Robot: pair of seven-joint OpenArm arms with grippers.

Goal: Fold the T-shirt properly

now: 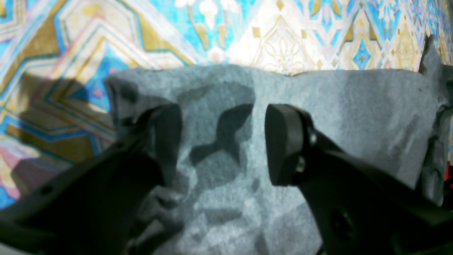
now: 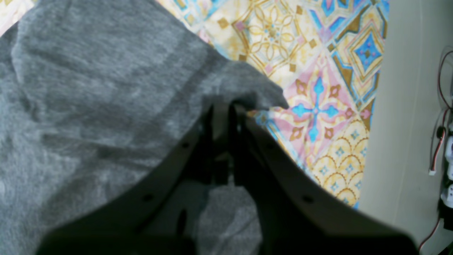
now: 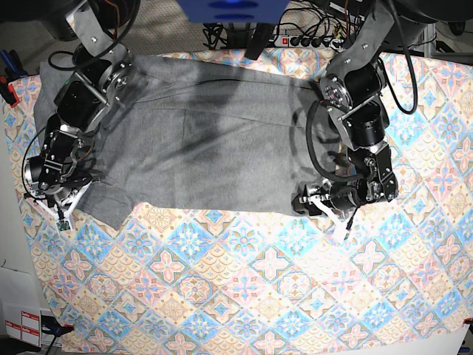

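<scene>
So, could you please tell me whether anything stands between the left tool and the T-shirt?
Nothing visible does. In its wrist view the left tool has its jaws apart, with only the grey cloth of the T-shirt showing between them.

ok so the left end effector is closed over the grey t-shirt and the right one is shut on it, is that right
Not quite: the left end effector is open over the grey T-shirt, as the left wrist view shows. The rest stands.
</scene>
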